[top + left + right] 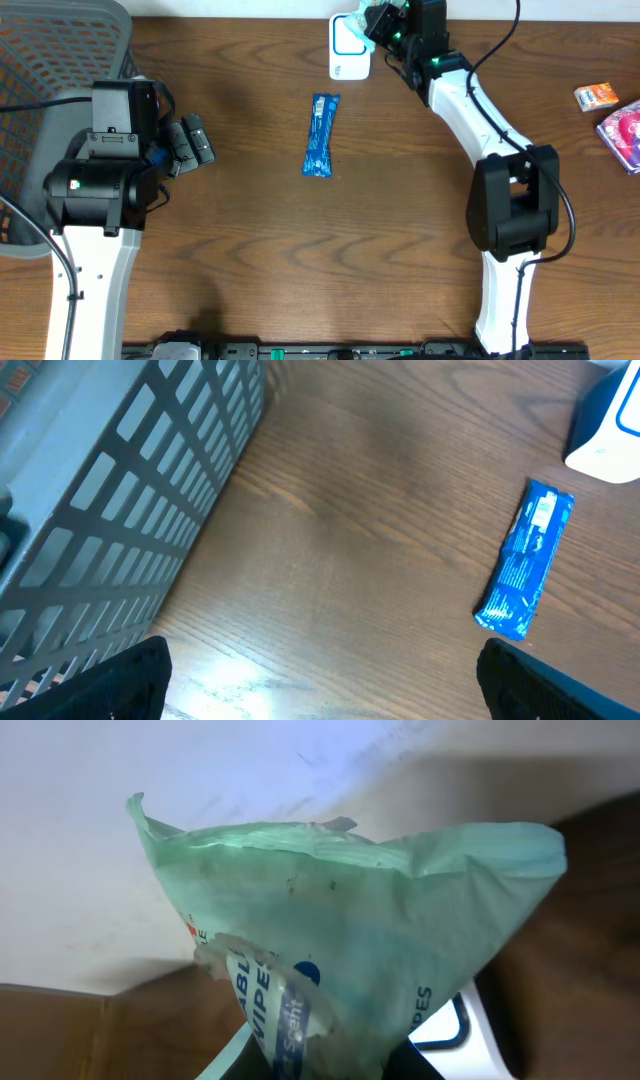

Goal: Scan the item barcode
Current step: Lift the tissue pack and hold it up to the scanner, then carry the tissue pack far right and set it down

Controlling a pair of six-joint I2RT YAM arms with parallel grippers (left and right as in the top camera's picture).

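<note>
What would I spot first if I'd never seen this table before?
Probably the crinkly green wipes packet, pinched in the right gripper and held over the white scanner at the far edge of the table. After that, the long blue packet lying alone in the middle of the brown wood, and the big grey basket in the far left corner.

worktop (pixel 300 260): dark wood grain | basket (pixel 50 60): grey plastic lattice, far-left corner, partly out of frame | blue wrapper (pixel 321 135): long, flat, lies mid-worktop, well apart from basket | orange box (pixel 597 96): small, by rt edge | pink packet (pixel 625 132): just beside orange box, cut off by frame edge
</note>
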